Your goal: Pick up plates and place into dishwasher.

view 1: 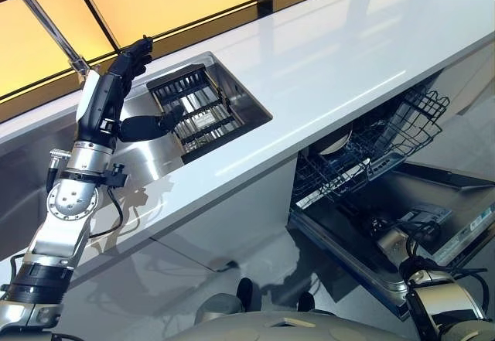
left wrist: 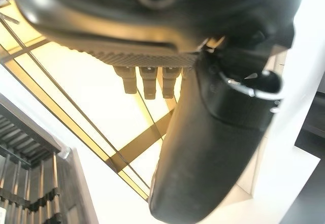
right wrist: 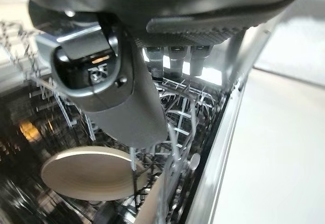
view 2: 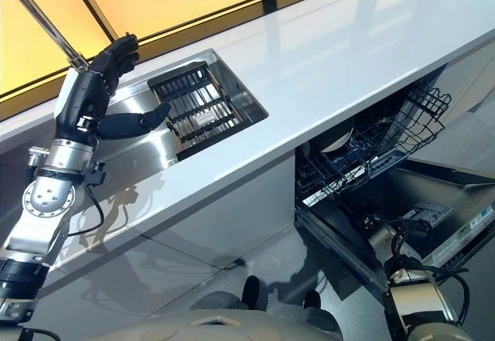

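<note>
The left robot hand [view 1: 124,74] is raised above the left end of the white bench [view 1: 332,63], with the fingers relaxed and the thumb spread out; nothing is held in it. Just beside its thumb, a sink [view 1: 247,109] is set into the bench, and a dark slatted rack [view 1: 193,105] lies inside it. A thin metal tap [view 1: 46,20] is seen behind the fingers, but its upper part is cut off by the picture's edge. In the left wrist view the fingertips [left wrist: 147,84] are seen straight, with the yellow window panes [left wrist: 101,107] behind them.

Further to the right, below the bench, the dishwasher [view 1: 371,225] stands open and its wire basket [view 1: 387,144] is pulled out. The right robot hand [right wrist: 137,82] is in front of the basket; its thumb is extended and its fingers are only partly visible, loosely open, gripping nothing. A round plate [right wrist: 86,173] stands in the basket wires just beside the thumb, apart from it. In the eye views this plate [view 1: 338,141] is mostly hidden by the bench edge.
</note>
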{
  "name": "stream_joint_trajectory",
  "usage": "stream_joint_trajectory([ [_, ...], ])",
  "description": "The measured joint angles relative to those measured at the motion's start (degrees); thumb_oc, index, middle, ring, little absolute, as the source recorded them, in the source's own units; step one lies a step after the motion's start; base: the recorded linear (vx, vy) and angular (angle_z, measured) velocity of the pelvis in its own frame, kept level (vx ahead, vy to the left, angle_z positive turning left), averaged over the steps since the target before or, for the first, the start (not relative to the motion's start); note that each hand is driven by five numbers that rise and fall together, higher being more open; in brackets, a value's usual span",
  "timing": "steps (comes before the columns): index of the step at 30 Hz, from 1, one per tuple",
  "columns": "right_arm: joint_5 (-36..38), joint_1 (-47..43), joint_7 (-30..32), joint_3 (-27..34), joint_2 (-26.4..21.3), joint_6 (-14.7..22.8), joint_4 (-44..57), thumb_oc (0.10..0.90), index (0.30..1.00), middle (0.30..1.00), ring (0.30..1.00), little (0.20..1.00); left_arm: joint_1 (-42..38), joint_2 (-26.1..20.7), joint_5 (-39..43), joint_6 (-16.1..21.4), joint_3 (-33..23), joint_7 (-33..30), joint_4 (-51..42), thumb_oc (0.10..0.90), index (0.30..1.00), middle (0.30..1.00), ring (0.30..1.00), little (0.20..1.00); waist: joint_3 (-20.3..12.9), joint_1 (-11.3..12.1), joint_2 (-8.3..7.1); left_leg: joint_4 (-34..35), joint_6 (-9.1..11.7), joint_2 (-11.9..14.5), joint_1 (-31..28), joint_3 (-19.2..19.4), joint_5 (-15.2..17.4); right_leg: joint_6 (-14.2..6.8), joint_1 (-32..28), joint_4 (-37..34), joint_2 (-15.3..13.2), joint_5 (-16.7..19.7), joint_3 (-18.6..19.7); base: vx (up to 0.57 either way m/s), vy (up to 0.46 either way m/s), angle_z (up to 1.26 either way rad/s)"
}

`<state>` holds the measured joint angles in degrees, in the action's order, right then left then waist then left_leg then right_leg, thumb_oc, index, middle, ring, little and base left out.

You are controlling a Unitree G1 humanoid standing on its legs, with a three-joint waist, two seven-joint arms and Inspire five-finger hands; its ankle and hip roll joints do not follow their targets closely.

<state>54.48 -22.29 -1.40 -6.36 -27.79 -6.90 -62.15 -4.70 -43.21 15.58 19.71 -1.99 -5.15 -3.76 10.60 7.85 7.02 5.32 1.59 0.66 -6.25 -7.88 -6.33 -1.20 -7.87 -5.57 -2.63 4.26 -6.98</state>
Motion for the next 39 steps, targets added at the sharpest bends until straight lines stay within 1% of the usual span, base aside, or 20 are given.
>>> stream_joint_trajectory([
  [3,-6.60,-2.23,2.77,-3.50,-0.37,1.20,-0.01,0.800,0.900,0.900,0.900,0.900,-0.23,0.00,0.01,-1.00,0.36,-0.76,0.02,0.800,0.900,0.900,0.900,0.900,0.02,0.53,0.00,0.01,-0.01,-0.23,0.04,-0.49,0.00,-0.17,-0.20,0.00,-0.16,-0.20,-0.25,0.03,0.009,0.07],
  [8,-12.10,-3.79,4.31,-4.11,-0.63,2.13,-0.01,0.800,0.900,0.900,0.900,0.900,-0.55,-0.01,0.02,-1.00,2.78,-1.79,0.11,0.800,0.900,0.900,0.900,0.900,0.13,0.73,0.05,-0.18,-0.34,-0.91,0.29,-1.78,-0.24,-0.56,-0.49,0.00,-0.68,-0.61,-1.39,0.01,0.010,0.15],
  [12,-18.87,-5.57,5.92,-7.70,-1.26,2.58,-0.01,0.800,0.900,0.900,0.900,0.900,-0.55,-0.01,0.04,-0.99,2.81,-1.89,0.11,0.800,0.900,0.900,0.900,0.900,0.89,1.48,0.13,-0.20,-0.47,-1.09,0.53,-2.06,-0.38,-0.75,-0.45,0.00,-0.69,-0.75,-1.39,0.01,0.001,0.05],
  [16,-23.49,-5.65,7.01,-8.88,-1.60,5.94,0.77,0.800,0.900,0.900,0.900,0.900,-0.55,-0.01,0.09,-0.93,2.81,-1.89,0.13,0.800,0.900,0.900,0.900,0.900,2.23,2.01,0.28,-0.21,-0.53,-1.24,0.63,-2.45,-0.45,-0.82,-0.50,0.01,-0.75,-0.85,-1.40,0.01,0.004,0.05],
  [17,-24.61,-5.65,7.57,-9.61,-1.93,6.42,1.58,0.800,0.900,0.900,0.900,0.900,-0.55,-0.01,0.10,-0.92,2.81,-1.89,0.13,0.800,0.900,0.900,0.900,0.900,2.62,2.01,0.29,-0.21,-0.57,-1.30,0.64,-2.50,-0.48,-0.84,-0.51,0.01,-0.80,-0.87,-1.40,0.00,0.000,0.00],
  [19,-24.61,-5.65,7.57,-9.61,-1.93,6.42,1.58,0.800,0.900,0.900,0.900,0.900,-0.55,-0.01,0.10,-0.92,2.81,-1.89,0.13,0.800,0.900,0.900,0.900,0.900,2.62,2.01,0.29,-0.21,-0.57,-1.30,0.64,-2.50,-0.48,-0.84,-0.51,0.01,-0.80,-0.87,-1.40,0.00,0.004,0.03],
  [20,-27.66,-5.66,8.12,-10.18,-2.69,7.56,1.96,0.800,0.900,0.900,0.900,0.900,-0.55,-0.01,0.12,-0.89,2.80,-1.89,0.14,0.800,0.900,0.900,0.900,0.900,2.94,1.99,0.26,-0.21,-0.65,-1.59,0.81,-2.80,-0.54,-1.06,-0.49,0.01,-1.00,-1.01,-1.39,0.00,0.009,0.08],
  [21,-29.14,-5.66,8.99,-10.56,-3.38,8.66,2.41,0.800,0.900,0.900,0.900,0.900,-0.56,-0.01,0.17,-0.85,2.80,-1.90,0.14,0.800,0.900,0.900,0.900,0.900,3.08,1.90,0.25,-0.21,-0.70,-1.74,0.85,-2.83,-0.57,-1.18,-0.47,0.01,-1.13,-1.09,-1.35,0.01,0.009,0.07],
  [22,-30.41,-5.66,9.65,-10.85,-4.41,11.31,4.17,0.800,0.900,0.900,0.900,0.900,-0.58,-0.02,0.19,-0.80,2.78,-1.90,0.15,0.800,0.900,0.900,0.900,0.900,3.34,1.71,0.25,-0.21,-0.73,-1.81,0.85,-2.80,-0.59,-1.20,-0.48,0.01,-1.20,-1.09,-1.30,0.00,0.000,0.00],
  [23,-30.94,-5.83,9.94,-11.24,-4.95,11.06,4.36,0.800,0.900,0.900,0.900,0.900,-0.64,-0.02,0.19,-0.80,2.83,-1.87,0.15,0.800,0.900,0.900,0.900,0.900,3.39,1.65,0.19,-0.21,-0.74,-1.82,0.85,-2.80,-0.59,-1.21,-0.48,0.01,-1.21,-1.09,-1.31,0.00,0.000,0.00],
  [25,-31.45,-5.91,11.20,-12.01,-7.37,15.29,8.93,0.800,0.900,0.900,0.900,0.900,-0.65,-0.01,0.19,-0.76,2.86,-1.84,0.32,0.800,0.900,0.900,0.900,0.900,3.53,1.20,-0.01,-0.21,-0.75,-1.78,0.82,-2.79,-0.60,-1.21,-0.50,0.01,-1.16,-1.09,-1.28,0.00,0.000,0.00],
  [26,-31.40,-6.63,11.55,-12.00,-8.36,17.90,11.80,0.800,0.900,0.900,0.900,0.900,-0.65,-0.01,0.19,-0.75,2.86,-1.84,0.36,0.800,0.900,0.900,0.900,0.900,3.53,0.98,-0.01,-0.22,-0.74,-1.72,0.71,-2.76,-0.60,-1.20,-0.59,0.01,-1.10,-1.08,-1.23,0.00,0.000,0.00],
  [27,-31.27,-8.21,11.93,-11.98,-8.90,19.67,13.95,0.800,0.900,0.900,0.900,0.900,-0.65,-0.01,0.21,-0.72,2.86,-1.84,0.35,0.800,0.900,0.900,0.900,0.900,3.53,0.82,0.00,-0.22,-0.73,-1.67,0.59,-2.73,-0.61,-1.19,-0.66,0.01,-1.01,-1.08,-1.18,0.00,0.000,0.00],
  [28,-29.87,-9.48,12.34,-12.28,-9.07,17.78,12.69,0.800,0.900,0.900,0.900,0.900,-1.01,0.04,0.20,-0.63,3.04,-1.74,0.34,0.800,0.900,0.900,0.900,0.900,3.58,0.80,-0.08,-0.23,-0.67,-1.68,0.47,-2.81,-0.64,-1.18,-0.86,0.01,-0.92,-1.09,-1.28,0.00,-0.002,0.03],
  [33,-27.54,-9.42,13.23,-12.11,-8.42,18.46,12.65,0.800,0.900,0.900,0.900,0.900,-0.95,0.03,0.26,0.52,3.41,-1.54,0.48,0.800,0.900,0.900,0.900,0.900,3.60,0.82,-0.06,-0.22,-0.63,-1.66,0.58,-2.89,-0.66,-1.17,-0.79,0.01,-0.97,-1.10,-1.29,0.00,0.000,0.01],
  [36,-27.66,-9.42,13.42,-12.10,-8.43,18.51,12.71,0.800,0.900,0.900,0.900,0.900,-0.94,0.02,0.39,0.52,3.47,-1.29,0.48,0.800,0.900,0.900,0.900,0.900,3.60,0.69,-0.06,-0.21,-0.65,-1.72,0.71,-2.86,-0.65,-1.18,-0.66,0.01,-1.07,-1.10,-1.29,-0.01,0.003,0.00],
  [39,-29.47,-9.43,13.40,-12.03,-8.51,18.51,12.87,0.800,0.900,0.900,0.900,0.900,-0.94,0.01,0.73,0.52,3.47,-1.27,0.48,0.800,0.900,0.900,0.900,0.900,3.61,0.43,-0.07,-0.22,-0.65,-1.69,0.84,-2.77,-0.65,-1.18,-0.49,0.02,-1.05,-1.10,-1.28,0.00,0.000,0.00],
])
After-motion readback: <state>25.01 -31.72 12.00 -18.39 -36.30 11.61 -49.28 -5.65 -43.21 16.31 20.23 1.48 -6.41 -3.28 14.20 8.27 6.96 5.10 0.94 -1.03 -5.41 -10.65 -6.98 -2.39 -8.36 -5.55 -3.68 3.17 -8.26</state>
